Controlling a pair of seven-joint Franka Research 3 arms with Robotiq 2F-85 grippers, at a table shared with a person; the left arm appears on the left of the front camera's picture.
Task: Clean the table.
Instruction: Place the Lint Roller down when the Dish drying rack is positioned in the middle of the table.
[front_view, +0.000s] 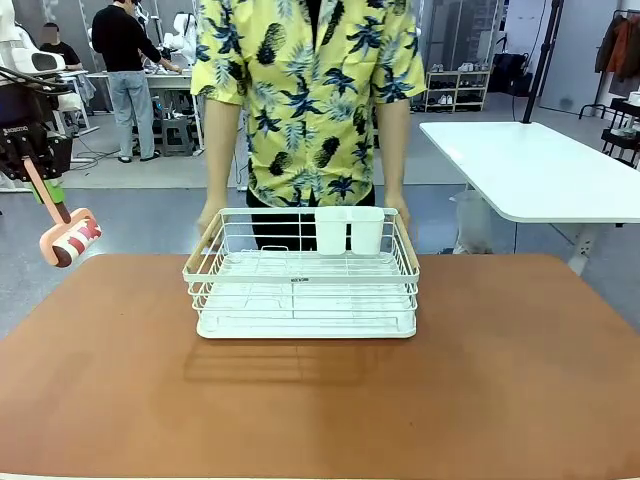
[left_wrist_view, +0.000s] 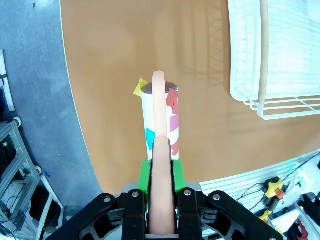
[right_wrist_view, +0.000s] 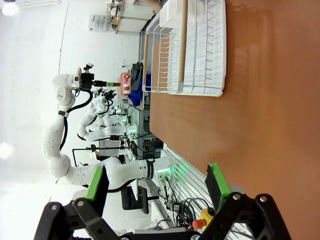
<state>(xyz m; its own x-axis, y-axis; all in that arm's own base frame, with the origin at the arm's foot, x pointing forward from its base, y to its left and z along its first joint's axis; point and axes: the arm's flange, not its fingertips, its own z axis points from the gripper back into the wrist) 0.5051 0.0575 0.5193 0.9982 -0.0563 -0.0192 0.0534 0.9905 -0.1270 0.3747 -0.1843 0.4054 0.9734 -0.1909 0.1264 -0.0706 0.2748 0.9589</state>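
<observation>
The terracotta table (front_view: 500, 380) spreads wide across the front view. High over its far left corner, my left gripper (front_view: 50, 190) is shut on the pink handle of a lint roller (front_view: 75, 243). In the left wrist view the green pads (left_wrist_view: 145, 175) clamp that handle, and the white roll (left_wrist_view: 172, 115) carries coloured paper scraps, hanging above the table (left_wrist_view: 115, 60) near its edge. My right gripper (right_wrist_view: 156, 181) stands open with nothing between its fingers, above the table (right_wrist_view: 270, 100) near an edge.
A white wire dish rack (front_view: 300, 280) with a white cutlery holder (front_view: 349, 230) sits at the table's far middle. A person stands behind it, hands (front_view: 208, 218) at its far corners. A white-topped table (front_view: 540, 170) stands back right.
</observation>
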